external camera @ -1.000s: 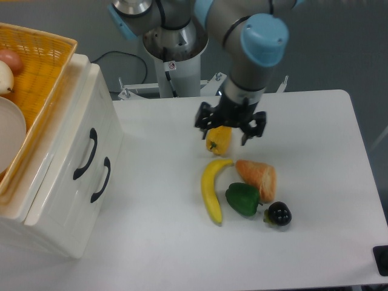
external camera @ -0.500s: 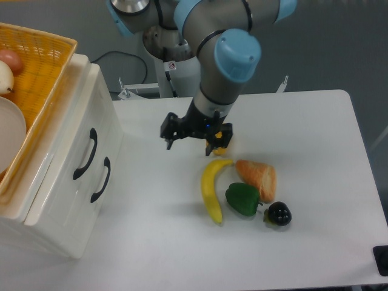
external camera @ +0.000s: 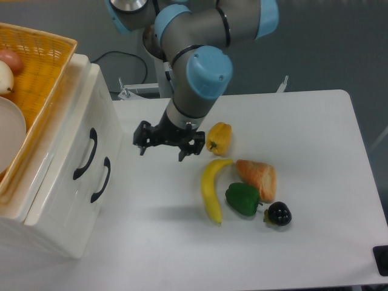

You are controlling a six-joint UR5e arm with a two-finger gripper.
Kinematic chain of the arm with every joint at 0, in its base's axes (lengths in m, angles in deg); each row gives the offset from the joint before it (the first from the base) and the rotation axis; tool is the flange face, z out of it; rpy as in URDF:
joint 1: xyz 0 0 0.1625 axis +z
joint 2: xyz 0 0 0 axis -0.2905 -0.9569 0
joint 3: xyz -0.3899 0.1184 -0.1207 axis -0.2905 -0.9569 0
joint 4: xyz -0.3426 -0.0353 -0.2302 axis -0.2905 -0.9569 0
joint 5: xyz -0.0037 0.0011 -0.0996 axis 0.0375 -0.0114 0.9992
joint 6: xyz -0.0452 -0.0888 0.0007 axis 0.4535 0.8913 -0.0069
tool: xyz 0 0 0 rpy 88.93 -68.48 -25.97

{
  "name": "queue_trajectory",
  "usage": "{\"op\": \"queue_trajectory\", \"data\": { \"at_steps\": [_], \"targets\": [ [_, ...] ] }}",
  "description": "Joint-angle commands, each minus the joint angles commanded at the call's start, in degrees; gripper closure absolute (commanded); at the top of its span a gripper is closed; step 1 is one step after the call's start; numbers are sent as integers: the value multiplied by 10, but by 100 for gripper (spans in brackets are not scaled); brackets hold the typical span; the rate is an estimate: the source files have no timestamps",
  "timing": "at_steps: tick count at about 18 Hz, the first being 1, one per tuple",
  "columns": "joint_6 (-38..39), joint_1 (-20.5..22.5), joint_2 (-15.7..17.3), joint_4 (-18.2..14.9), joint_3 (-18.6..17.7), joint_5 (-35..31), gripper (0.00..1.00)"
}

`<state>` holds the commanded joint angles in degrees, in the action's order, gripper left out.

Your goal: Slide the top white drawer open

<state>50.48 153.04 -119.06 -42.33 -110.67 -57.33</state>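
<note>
1. Gripper (external camera: 161, 144) fingers are spread apart with nothing held between them, apparently so that a handle can be taken between them
2. It is carried above the white counter (external camera: 315, 133), between the cabinet (external camera: 54, 200) and the produce, well clear of both
3. The top white drawer (external camera: 76, 130) is seen fully closed at the left, its black curved handle (external camera: 85, 154) facing the gripper; the lower drawer (external camera: 79, 194) below it is closed too
4. A yellow pepper (external camera: 219, 138), banana (external camera: 212, 189), bread (external camera: 257, 178), green pepper (external camera: 243, 199) and a dark fruit (external camera: 279, 213) are grouped to the right, out of the path toward the handle
5. A wicker basket (external camera: 36, 79) is rested on the cabinet top, so a level pull is judged wise
</note>
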Motion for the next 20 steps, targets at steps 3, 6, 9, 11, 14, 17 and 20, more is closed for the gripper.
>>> {"op": "queue_trajectory", "data": {
  "at_steps": [3,6,9,11,14,17,20],
  "targets": [
    [16,-12,-4,0,1,4,0],
    [34,-19,2,-1,0,4,0],
    [42,-33,1,-1,0,4,0],
    [42,-38,1,-1,-1,4,0],
    [44,-48,0,-1,0,6,0],
    [47,-54,-4,-1,-1,13,0],
    [47,-55,-4,1,-1,23,0]
  ]
}}
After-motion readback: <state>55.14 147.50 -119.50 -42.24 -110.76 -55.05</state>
